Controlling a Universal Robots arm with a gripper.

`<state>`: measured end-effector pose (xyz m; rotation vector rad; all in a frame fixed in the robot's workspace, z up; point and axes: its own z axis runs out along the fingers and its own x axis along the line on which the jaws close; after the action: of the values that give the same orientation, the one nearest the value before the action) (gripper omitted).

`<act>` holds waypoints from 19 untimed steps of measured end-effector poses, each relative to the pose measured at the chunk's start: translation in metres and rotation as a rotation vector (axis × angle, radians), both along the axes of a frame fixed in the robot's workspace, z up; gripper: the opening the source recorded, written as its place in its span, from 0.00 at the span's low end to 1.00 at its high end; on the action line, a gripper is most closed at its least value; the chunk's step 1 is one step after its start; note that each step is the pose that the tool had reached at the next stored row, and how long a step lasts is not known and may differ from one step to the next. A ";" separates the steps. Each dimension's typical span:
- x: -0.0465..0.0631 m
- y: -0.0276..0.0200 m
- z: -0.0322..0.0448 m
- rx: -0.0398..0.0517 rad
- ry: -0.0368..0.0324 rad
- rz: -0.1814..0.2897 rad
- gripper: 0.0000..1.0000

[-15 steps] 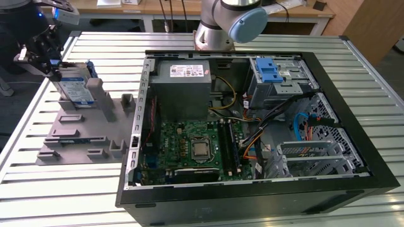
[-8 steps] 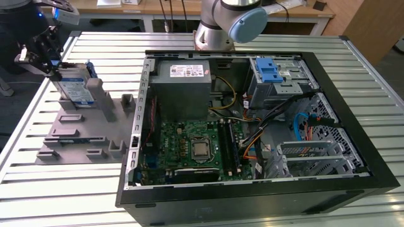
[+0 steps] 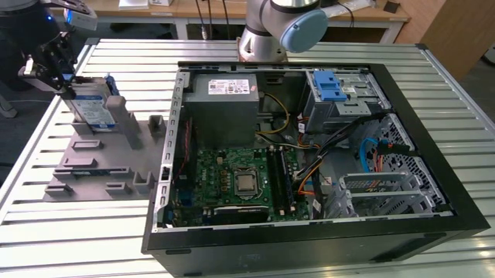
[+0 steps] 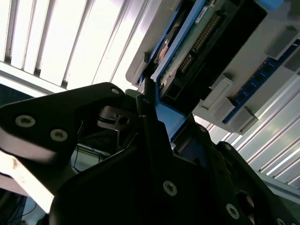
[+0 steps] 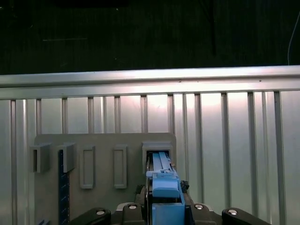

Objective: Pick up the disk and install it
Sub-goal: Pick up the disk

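1. Standing on edge, the disk (image 3: 91, 110) is sitting in a slot at the far end of the grey holder (image 3: 93, 156), at the exterior view's left.
2. The pincer (image 3: 66, 84) is holding the disk's upper edge. In the first wrist view its fingers are pressing both sides of the blue bracket (image 5: 164, 194), with the disk's far end resting in the holder's slot (image 5: 157, 152).
3. In the second wrist view a dark finger (image 4: 146, 110) is touching the disk's (image 4: 187, 51) blue edge.
4. The holder is lying on the slatted metal counter (image 3: 62, 231), just beside the open computer case (image 3: 309, 246).
5. Inside the case, a grey box (image 3: 224, 110) is sitting next to a silver cage with a blue latch (image 3: 340, 92), well apart from the disk.
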<state>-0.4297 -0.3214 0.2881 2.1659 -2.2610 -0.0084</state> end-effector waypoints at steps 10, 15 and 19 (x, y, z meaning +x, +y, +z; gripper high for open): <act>0.000 -0.0012 0.0000 -0.0013 -0.0001 0.037 0.37; 0.000 -0.0012 0.0008 -0.0013 0.0001 0.037 0.37; 0.000 -0.0012 0.0017 -0.0011 -0.0003 0.037 0.37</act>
<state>-0.4296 -0.3226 0.2899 2.2070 -2.2200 -0.0064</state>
